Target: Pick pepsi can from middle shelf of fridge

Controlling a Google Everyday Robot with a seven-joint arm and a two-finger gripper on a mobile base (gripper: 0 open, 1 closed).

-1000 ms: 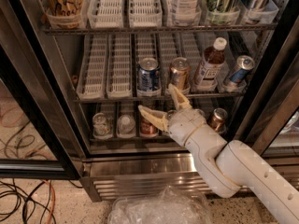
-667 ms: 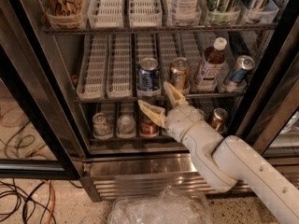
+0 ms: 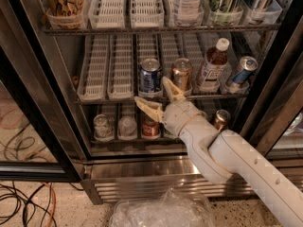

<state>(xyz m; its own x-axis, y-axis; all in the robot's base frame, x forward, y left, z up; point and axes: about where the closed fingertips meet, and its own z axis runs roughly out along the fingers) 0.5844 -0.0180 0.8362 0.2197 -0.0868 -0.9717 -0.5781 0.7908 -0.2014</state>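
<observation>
The arm (image 3: pixel 236 161) is angling up from lower right, its gripper (image 3: pixel 161 99) hanging spread wide just below the pepsi can (image 3: pixel 150 78) on the middle shelf (image 3: pixel 97 74)

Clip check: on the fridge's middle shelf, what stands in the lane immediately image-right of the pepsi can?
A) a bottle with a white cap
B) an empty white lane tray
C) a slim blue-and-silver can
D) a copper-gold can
D: the copper-gold can stands right beside the pepsi can on the middle shelf. The open end effector hovers at the shelf's front edge below both, holding nothing.
</observation>
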